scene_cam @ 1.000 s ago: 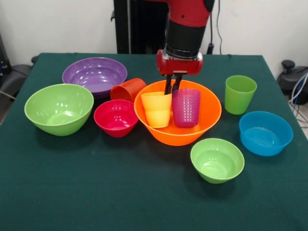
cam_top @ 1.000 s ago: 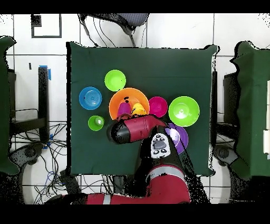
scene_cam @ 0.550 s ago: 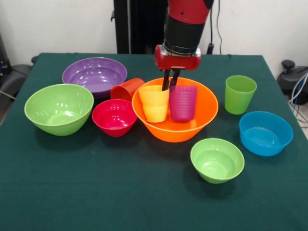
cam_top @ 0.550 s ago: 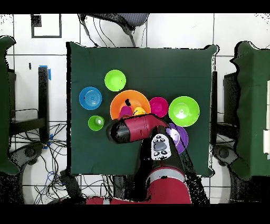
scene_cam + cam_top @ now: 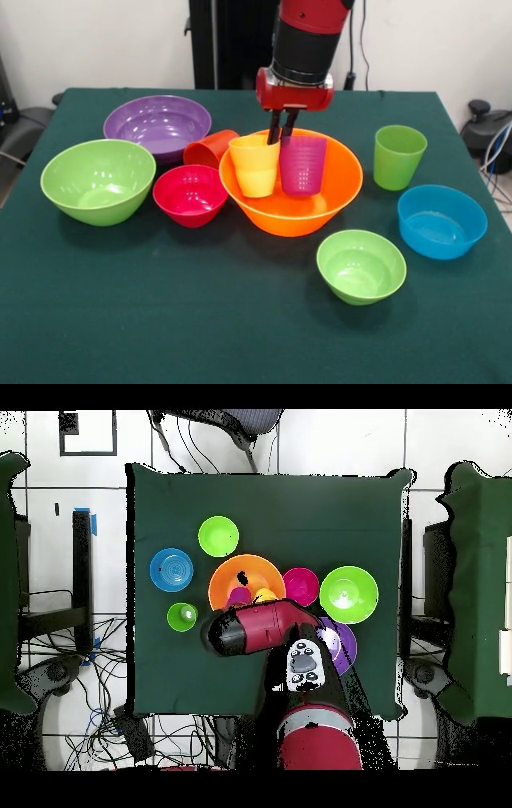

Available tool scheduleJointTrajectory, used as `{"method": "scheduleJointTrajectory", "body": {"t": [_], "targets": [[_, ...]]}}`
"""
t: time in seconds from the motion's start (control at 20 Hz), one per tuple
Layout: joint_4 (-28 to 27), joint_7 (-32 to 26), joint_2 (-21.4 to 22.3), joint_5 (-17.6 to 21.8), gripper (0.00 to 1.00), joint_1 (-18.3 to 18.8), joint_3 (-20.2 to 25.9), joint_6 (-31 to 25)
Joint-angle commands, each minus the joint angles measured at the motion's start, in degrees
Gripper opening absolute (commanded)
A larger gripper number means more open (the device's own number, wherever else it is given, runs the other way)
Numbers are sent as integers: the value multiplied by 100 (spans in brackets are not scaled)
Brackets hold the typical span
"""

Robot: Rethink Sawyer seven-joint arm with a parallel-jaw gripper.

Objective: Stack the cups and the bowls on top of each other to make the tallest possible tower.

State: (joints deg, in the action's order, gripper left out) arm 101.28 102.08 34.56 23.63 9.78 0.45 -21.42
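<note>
Bowls number six and cups four on the green table point(image 5: 240, 336). From the left in the front view are seen the large light-green bowl point(image 5: 98, 180), the purple bowl point(image 5: 158, 125), the small pink-red bowl point(image 5: 192, 194), the orange-red cup point(image 5: 210, 148), the large orange bowl point(image 5: 291, 182), the small light-green bowl point(image 5: 361, 266), the light-green cup point(image 5: 399, 156) and the blue bowl point(image 5: 442, 220). The orange-red cup is laid on its side, its long axis level and its mouth turned toward the orange bowl. Inside the orange bowl the yellow cup point(image 5: 255, 164) and the purple-magenta cup point(image 5: 302, 165) are held upright, mouths up. The gripper point(image 5: 281, 128) is set between them, its fingers close together at the yellow cup's rim; a firm grip cannot be told. Compared with a second ago, both cups and the gripper are seen higher in the bowl.
</note>
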Motion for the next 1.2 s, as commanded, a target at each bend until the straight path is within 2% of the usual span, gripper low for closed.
{"method": "scheduleJointTrajectory", "body": {"t": [0.05, 0.3, 0.45, 0.7, 0.95, 1.2], "targets": [[366, 185, -76, -23, 0, 0, 457, -446], [215, 287, -334, -5, 0, -33, 430, -274], [137, 266, -490, -7, 0, -44, 411, -381], [285, 183, -489, 32, 0, -17, 428, -445], [24, 253, -824, 48, 0, -168, 316, -561], [56, 154, -818, -2, 0, -143, 368, -759]]}}
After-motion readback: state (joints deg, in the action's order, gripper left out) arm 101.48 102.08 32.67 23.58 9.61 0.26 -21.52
